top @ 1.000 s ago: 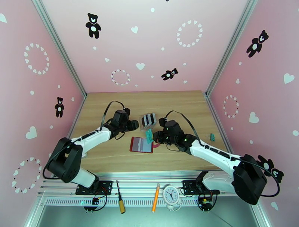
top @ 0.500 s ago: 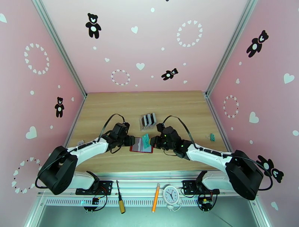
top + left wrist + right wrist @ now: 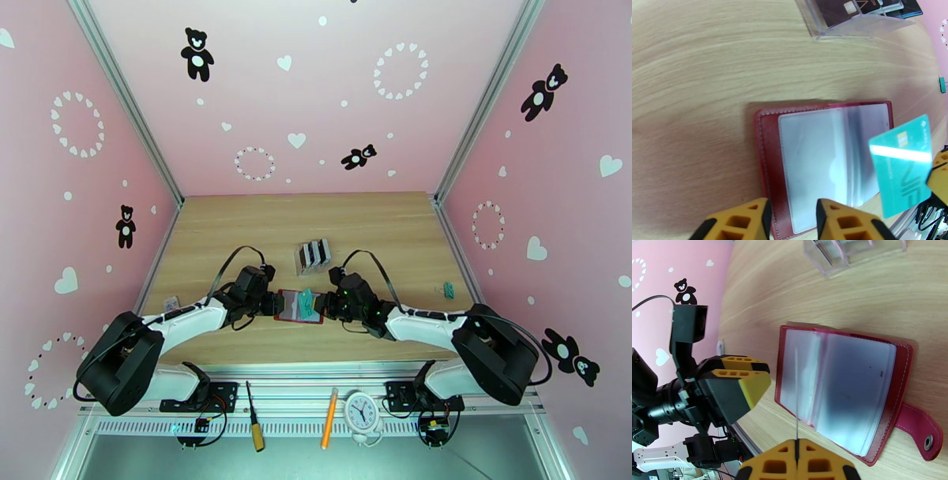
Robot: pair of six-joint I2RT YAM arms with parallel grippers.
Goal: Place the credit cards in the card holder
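The card holder (image 3: 294, 308) lies open on the table, a dark red wallet (image 3: 768, 165) with greyish clear pockets and a snap tab (image 3: 920, 429). My right gripper (image 3: 319, 304) is shut on a teal credit card (image 3: 904, 165), held upright over the wallet's right side and seen edge-on (image 3: 796, 398) in the right wrist view. My left gripper (image 3: 274, 303) is at the wallet's left edge, its jaws partly apart, with that edge (image 3: 792, 219) lying between the fingers (image 3: 738, 221). More credit cards (image 3: 314, 253) stand in a clear rack (image 3: 857, 23) behind the wallet.
A small green object (image 3: 449, 290) lies at the table's right side and a small pale item (image 3: 170, 302) at the left edge. On the front rail rest a screwdriver (image 3: 254, 426), an orange pen (image 3: 329, 418) and a small clock (image 3: 362, 412).
The left gripper came from beside the rack down to the wallet's left edge, its jaws narrowing. The right gripper carried the teal card lower and leftward over the wallet.
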